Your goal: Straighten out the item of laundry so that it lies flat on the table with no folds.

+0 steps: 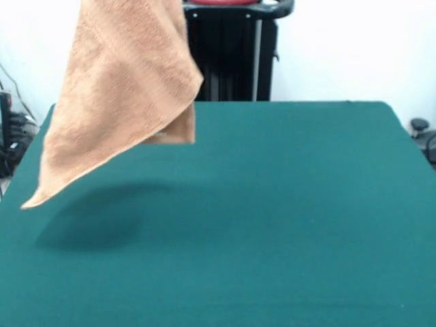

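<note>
The item of laundry (119, 102), an orange-tan terry towel, hangs in the air over the left part of the table (286, 218). Its top runs out of the picture at the upper edge. It is doubled over, with a back layer showing at its right lower edge. Its lowest corner points down to the left, and that corner hangs clear of the green cloth. A soft shadow lies on the table beneath it. The gripper is above the picture's top edge and does not show.
The black pedestal (231, 54) stands behind the table's far edge, just right of the towel. Cables and dark gear (13, 133) sit off the left side, and a dark object (422, 136) off the right side.
</note>
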You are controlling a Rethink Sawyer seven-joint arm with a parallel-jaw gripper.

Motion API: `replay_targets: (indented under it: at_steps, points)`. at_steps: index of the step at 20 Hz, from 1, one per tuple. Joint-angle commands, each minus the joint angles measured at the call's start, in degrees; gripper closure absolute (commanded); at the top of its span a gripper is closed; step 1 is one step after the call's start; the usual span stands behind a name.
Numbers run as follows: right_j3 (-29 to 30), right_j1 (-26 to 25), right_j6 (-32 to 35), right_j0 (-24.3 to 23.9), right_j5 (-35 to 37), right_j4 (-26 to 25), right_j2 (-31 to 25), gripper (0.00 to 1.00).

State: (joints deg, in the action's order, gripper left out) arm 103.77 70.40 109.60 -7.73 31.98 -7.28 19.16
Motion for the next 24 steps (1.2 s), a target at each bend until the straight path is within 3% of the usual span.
replay_targets:
  at_steps: [1, 12, 19, 24]
  points:
    - [9.55, -5.55, -5.73, -1.63, -5.83, -4.69, -11.05, 1.0]
    - [6.5, -14.12, 5.31, 3.07, -13.52, -12.16, -7.38, 1.0]
    - [4.81, -19.02, 11.1, 8.43, -16.27, -12.65, -2.5, 1.0]
    - [4.11, -20.93, 14.15, 13.63, -14.91, -9.83, 1.16, 1.0]
